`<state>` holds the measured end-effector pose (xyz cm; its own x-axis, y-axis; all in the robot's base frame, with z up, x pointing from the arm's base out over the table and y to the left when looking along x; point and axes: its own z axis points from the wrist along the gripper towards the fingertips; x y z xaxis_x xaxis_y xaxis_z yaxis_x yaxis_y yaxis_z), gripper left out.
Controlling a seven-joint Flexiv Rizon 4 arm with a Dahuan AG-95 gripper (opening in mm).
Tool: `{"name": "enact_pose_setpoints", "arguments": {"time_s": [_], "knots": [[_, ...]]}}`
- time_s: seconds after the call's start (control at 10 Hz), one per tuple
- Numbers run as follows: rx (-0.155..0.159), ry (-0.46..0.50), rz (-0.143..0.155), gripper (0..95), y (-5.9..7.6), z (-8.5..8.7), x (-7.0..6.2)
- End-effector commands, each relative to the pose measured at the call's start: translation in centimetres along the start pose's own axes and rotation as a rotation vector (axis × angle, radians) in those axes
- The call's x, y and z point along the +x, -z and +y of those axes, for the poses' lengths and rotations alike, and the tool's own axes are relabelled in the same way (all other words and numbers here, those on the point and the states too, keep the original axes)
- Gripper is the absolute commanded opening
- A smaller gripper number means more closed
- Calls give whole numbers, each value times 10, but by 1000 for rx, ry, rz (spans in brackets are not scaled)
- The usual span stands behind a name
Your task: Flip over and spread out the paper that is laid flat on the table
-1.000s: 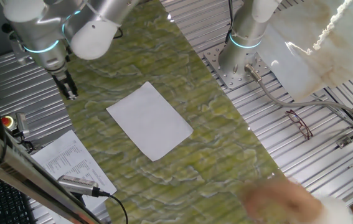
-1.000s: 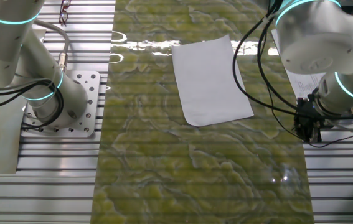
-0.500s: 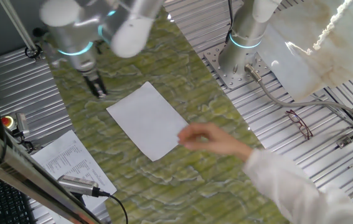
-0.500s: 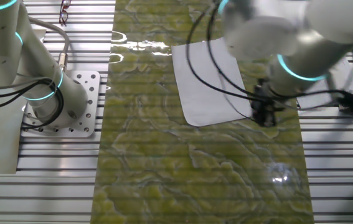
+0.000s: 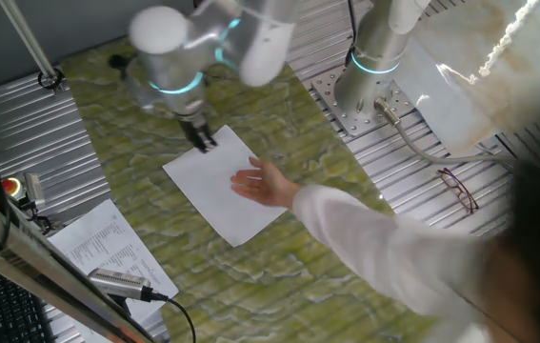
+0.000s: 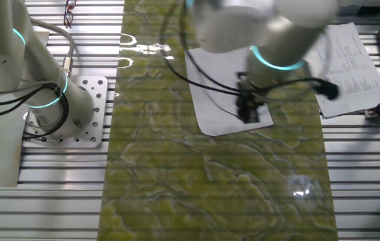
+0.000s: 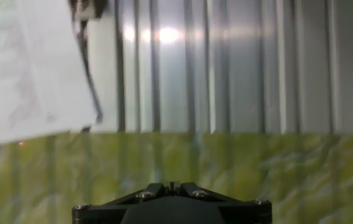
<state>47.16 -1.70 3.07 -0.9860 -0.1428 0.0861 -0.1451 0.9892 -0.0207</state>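
Note:
The blank white paper (image 5: 208, 186) lies flat on the green-yellow marbled table (image 5: 279, 114). It also shows in the other fixed view (image 6: 220, 73) on the table (image 6: 176, 187). My gripper (image 5: 203, 141) points down at the paper's far corner, fingers together and holding nothing. In the other fixed view the gripper (image 6: 248, 114) hangs over the paper's near right part. In the hand view the gripper (image 7: 171, 185) is shut, and only the table (image 7: 276, 168), ribbed metal and a printed sheet lie ahead; the blank paper is out of that view.
A person's hand (image 5: 260, 183) is over the paper, the white sleeve reaching in from the lower right. A printed sheet (image 5: 108, 252) (image 6: 347, 67) (image 7: 27, 68) lies on ribbed metal. A second arm's base (image 5: 360, 95) (image 6: 62, 114) and glasses (image 5: 458, 188) stand beside the table.
My gripper has moved from the ribbed panel across the table to the paper's corner. The person's hand has reached in from the lower right over the paper.

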Motion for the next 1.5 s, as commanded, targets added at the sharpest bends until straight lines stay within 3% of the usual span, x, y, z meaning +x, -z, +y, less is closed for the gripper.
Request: {"name": "enact_pose_setpoints", "arguments": {"time_s": [0.1, 1.0, 1.5], "knots": [[6, 15, 7, 0, -4, 9, 15], [8, 15, -1, 0, -4, 9, 15], [-23, 8, -5, 0, -4, 9, 15]]}}
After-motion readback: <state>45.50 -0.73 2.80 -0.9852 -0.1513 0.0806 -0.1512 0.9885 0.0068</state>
